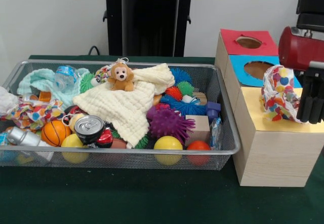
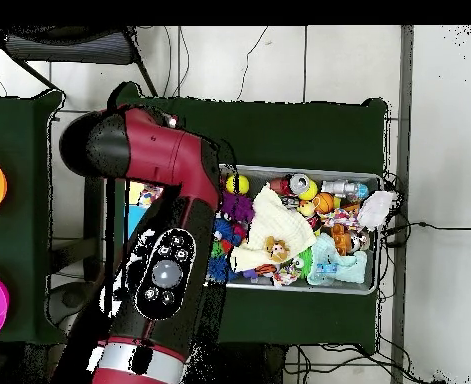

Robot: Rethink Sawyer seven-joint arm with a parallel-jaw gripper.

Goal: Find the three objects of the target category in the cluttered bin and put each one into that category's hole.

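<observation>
One dotted cloth (image 1: 277,93) (bunched) overhangs yellow box (image 1: 276,148).

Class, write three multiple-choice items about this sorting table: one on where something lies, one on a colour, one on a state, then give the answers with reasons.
1. Where does the toy monkey sit?
A. on the cream cloth in the wire basket
B. on the red-topped box
C. on the table

2. What colour is the top of the box nearest the camera?
A. red
B. blue
C. yellow

3. Where is the dotted cloth by the arm?
A. buried in the basket
B. bunched above the yellow top, against the pincer
C. flat on the table

Answers: 1 A, it rests on the cloth's upper fold. 2 C, yellow card shows there. 3 B, it hangs beside the black pincer.
</observation>
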